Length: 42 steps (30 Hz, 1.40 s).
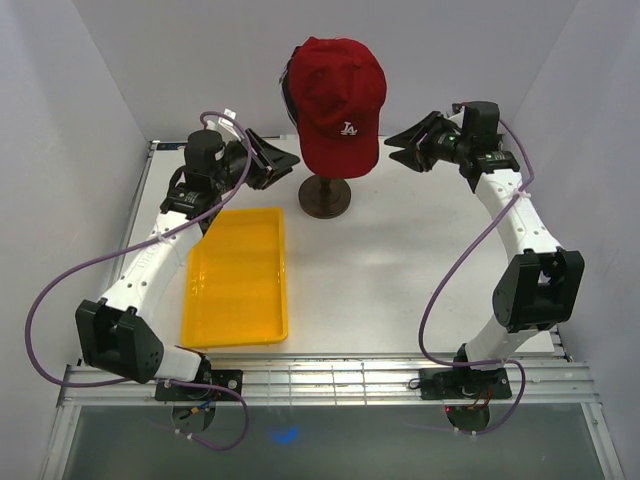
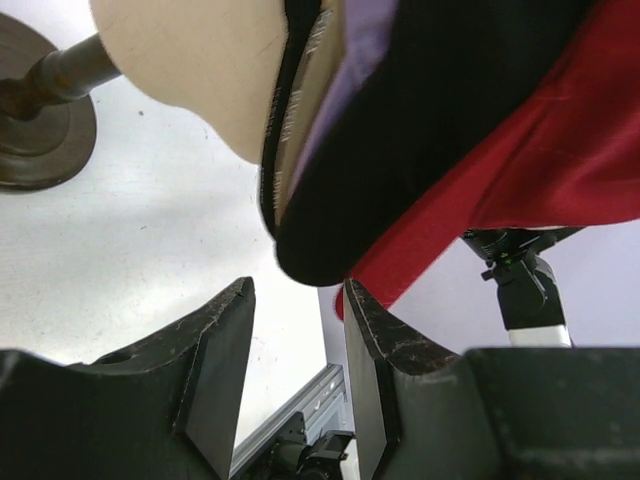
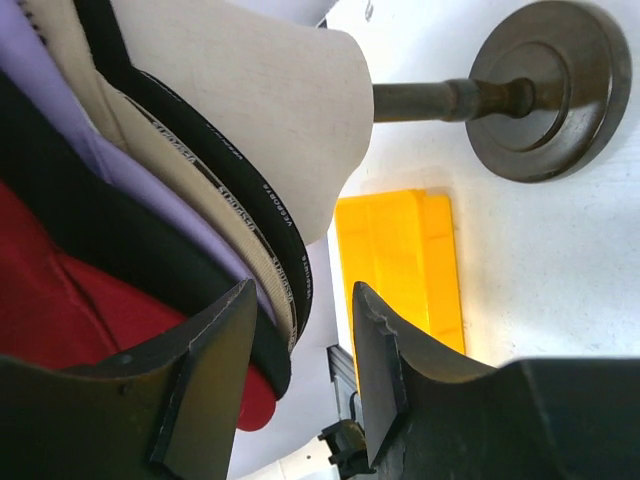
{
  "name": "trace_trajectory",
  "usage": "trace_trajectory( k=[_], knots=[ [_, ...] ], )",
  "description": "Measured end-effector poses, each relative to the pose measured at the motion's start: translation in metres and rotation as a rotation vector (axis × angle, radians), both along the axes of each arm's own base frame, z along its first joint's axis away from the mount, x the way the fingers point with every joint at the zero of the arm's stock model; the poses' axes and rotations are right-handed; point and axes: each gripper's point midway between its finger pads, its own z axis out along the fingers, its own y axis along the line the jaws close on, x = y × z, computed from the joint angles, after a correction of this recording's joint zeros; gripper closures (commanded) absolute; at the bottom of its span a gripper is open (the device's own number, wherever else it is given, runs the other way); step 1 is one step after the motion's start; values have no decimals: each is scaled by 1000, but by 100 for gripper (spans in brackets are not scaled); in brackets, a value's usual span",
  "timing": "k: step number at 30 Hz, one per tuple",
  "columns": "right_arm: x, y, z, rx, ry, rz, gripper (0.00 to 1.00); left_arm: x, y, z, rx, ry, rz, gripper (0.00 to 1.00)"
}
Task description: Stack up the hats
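Observation:
The hats sit stacked on the cream mannequin head, with a red cap bearing a white emblem on top. Seen from below, the layered rims show red, black, lavender and tan, with a black rim against the head. My left gripper hangs open just left of the head, its jaws empty under the brims. My right gripper stands open on the right, its jaws empty beside the rims.
The head rests on a dark post with a round base at the back centre. A yellow tray lies front left, beside the left arm. Grey walls close the table at the sides and back.

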Motion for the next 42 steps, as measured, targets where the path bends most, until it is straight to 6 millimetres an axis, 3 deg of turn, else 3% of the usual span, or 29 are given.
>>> trace_trajectory(
  k=[3,7,14,16,19,21,24,31,35,42],
  knots=[
    [3,-11,8,-14,-18,-35,51,1,3,19,9,-46,1,48],
    [10,-28,34,-38,-77,-102,48,2,8,85,4,-214,9,47],
    [11,-34,133,-2,-374,-143,43,7,12,210,-12,-584,30,43],
    [10,-30,159,16,-448,-129,42,21,9,232,-2,-661,41,43],
    [13,-19,192,31,-552,-100,40,54,5,248,38,-734,74,42],
    [16,-6,210,41,-604,-70,40,79,4,247,72,-755,103,42],
    [25,8,224,43,-659,-40,39,116,1,222,128,-742,138,41],
    [37,11,214,5,-675,-40,38,181,-7,149,242,-682,164,41],
    [40,14,209,-15,-688,-36,37,197,-3,132,285,-676,188,42],
    [44,36,193,-30,-676,4,37,197,7,134,332,-698,231,42]
  ],
)
